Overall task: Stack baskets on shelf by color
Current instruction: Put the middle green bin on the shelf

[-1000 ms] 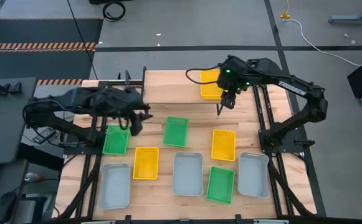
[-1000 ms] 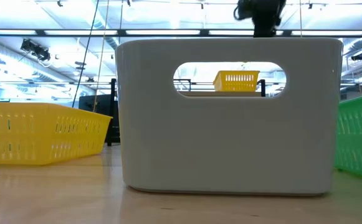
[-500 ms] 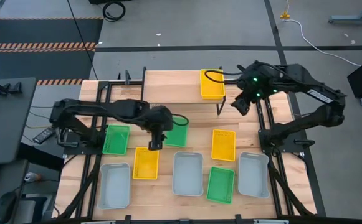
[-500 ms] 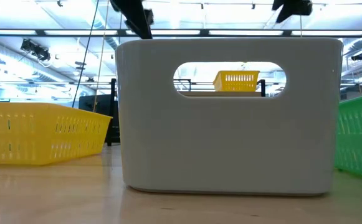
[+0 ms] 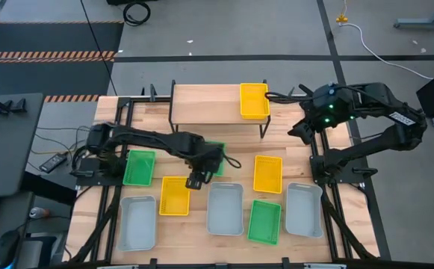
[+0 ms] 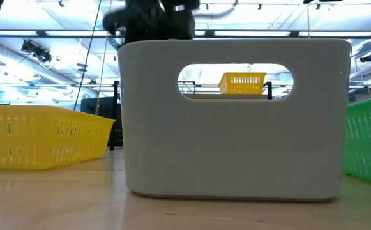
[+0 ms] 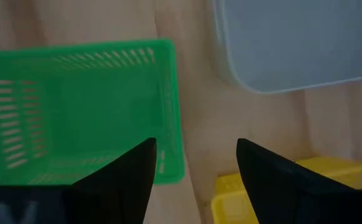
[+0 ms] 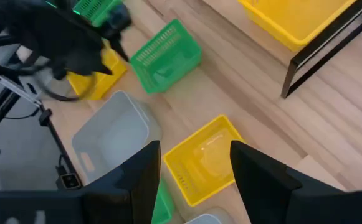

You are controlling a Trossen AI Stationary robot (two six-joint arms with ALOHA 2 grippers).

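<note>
Left gripper (image 5: 199,178) spread, empty, low beside green basket (image 5: 215,157) for pickup. Right gripper (image 5: 297,128) parted, empty, off shelf (image 5: 205,103) where yellow basket (image 5: 253,100) starts its stack.

Left arm stretched across desk toward centre, left gripper (image 5: 196,179) pointing down, jaws apart. Right arm folded back at right side, right gripper (image 5: 297,131) raised, jaws apart.
</note>
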